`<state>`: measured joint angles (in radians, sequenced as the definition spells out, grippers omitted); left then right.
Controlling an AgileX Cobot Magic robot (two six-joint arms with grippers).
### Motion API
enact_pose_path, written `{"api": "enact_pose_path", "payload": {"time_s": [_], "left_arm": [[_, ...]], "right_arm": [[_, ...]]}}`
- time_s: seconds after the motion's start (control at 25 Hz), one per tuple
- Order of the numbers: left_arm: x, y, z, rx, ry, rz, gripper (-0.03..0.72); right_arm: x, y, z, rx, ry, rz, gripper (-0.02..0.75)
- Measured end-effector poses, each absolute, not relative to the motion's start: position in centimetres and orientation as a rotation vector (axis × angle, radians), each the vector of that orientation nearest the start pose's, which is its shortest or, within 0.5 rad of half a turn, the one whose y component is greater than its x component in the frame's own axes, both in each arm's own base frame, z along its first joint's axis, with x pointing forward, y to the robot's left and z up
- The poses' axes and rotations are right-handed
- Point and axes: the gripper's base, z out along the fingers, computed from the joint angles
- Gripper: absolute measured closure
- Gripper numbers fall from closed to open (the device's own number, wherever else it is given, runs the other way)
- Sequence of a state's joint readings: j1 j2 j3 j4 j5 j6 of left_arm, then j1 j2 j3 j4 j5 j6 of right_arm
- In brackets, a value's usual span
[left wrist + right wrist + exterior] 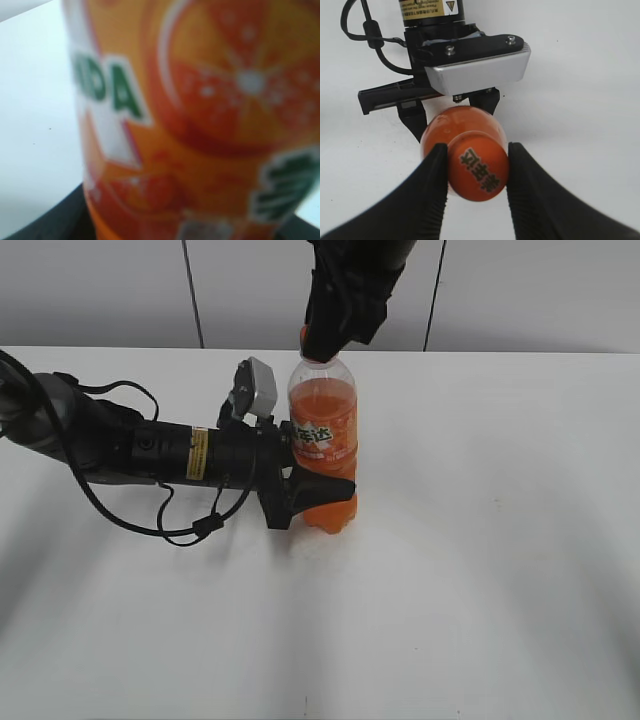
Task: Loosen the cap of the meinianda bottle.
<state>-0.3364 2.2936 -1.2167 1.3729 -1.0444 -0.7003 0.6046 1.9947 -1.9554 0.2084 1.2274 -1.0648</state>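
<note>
The meinianda bottle (322,435) stands upright on the white table, full of orange soda. My left gripper (335,495) reaches in from the left and is shut on its lower body. In the left wrist view the blurred orange label (200,125) fills the frame, with a dark finger (45,222) at the bottom left. My right gripper (477,169) comes down from above. Its two black fingers (432,172) press on either side of the orange cap (480,170), which bears dark printed characters. In the exterior view the cap (303,337) barely shows under the right gripper.
The left arm (120,445) lies low across the left of the table, with a black cable (190,527) looping onto the tabletop beside it. Its silver camera housing (477,65) sits close to the left of the bottle. A pale wall runs along the back.
</note>
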Motion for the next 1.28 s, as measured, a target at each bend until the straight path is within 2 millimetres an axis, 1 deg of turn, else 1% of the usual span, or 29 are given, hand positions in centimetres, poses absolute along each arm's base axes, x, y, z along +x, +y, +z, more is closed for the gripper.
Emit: {"api": "enact_pose_path", "payload": {"time_s": [0.4, 0.8, 1.04, 1.12, 1.2, 1.28], "left_arm": [[36.2, -20.8, 8.2, 1.283, 1.593, -1.016, 0.279], [36.1, -20.9, 8.2, 1.292, 1.593, -1.017, 0.279], [36.0, -20.9, 8.2, 1.295, 1.591, -1.019, 0.279], [36.0, -20.9, 8.2, 1.295, 1.591, -1.019, 0.279], [36.0, -20.9, 8.2, 1.295, 1.591, -1.019, 0.279], [36.0, -20.9, 8.2, 1.295, 1.591, -1.019, 0.279]], "right_arm": [[34.8, 26.2, 31.6, -1.972, 1.86, 0.159, 0.463], [34.8, 26.3, 31.6, -1.958, 1.874, 0.173, 0.413], [34.8, 26.3, 31.5, -1.923, 1.912, 0.192, 0.349], [34.8, 26.3, 31.5, -1.9, 1.936, 0.199, 0.34], [34.6, 26.2, 32.0, -1.865, 1.959, 0.206, 0.338], [34.3, 26.0, 32.9, -1.799, 1.996, 0.219, 0.338]]}}
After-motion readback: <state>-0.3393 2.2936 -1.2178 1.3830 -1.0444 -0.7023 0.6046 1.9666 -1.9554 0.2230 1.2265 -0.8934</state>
